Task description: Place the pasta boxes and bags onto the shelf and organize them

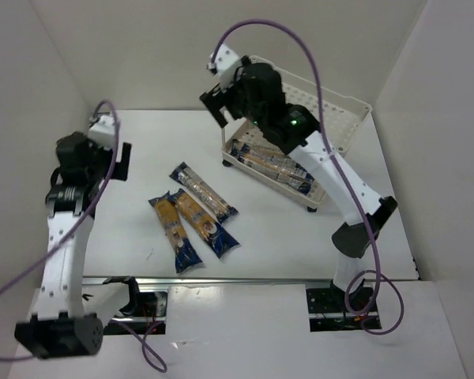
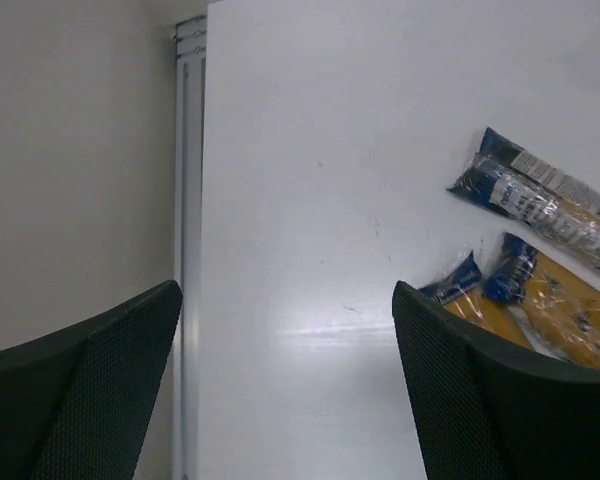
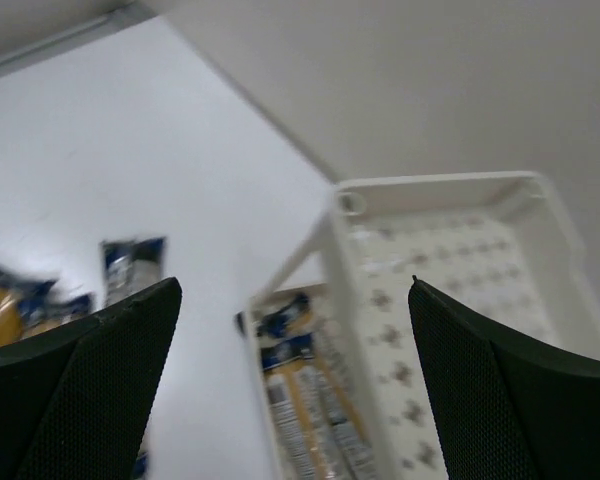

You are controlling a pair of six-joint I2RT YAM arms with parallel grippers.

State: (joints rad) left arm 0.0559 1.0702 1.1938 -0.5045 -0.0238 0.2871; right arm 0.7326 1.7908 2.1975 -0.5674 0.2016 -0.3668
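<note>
Three spaghetti packets lie on the table: a clear one [image 1: 203,190] and two yellow-orange ones [image 1: 174,232] [image 1: 206,224]. They also show at the right of the left wrist view, the clear one [image 2: 540,198] above a yellow one [image 2: 565,315]. Two more packets [image 1: 272,164] lie on the lower tray of the cream-white shelf [image 1: 340,118], seen in the right wrist view [image 3: 305,400]. My right gripper [image 1: 220,101] is open and empty above the shelf's left end [image 3: 340,215]. My left gripper [image 1: 120,162] is open and empty, above bare table left of the packets.
White walls enclose the table on the left, back and right. The shelf's upper tray [image 3: 450,290] is perforated and holds nothing. A metal rail [image 2: 185,250] runs along the table's edge in the left wrist view.
</note>
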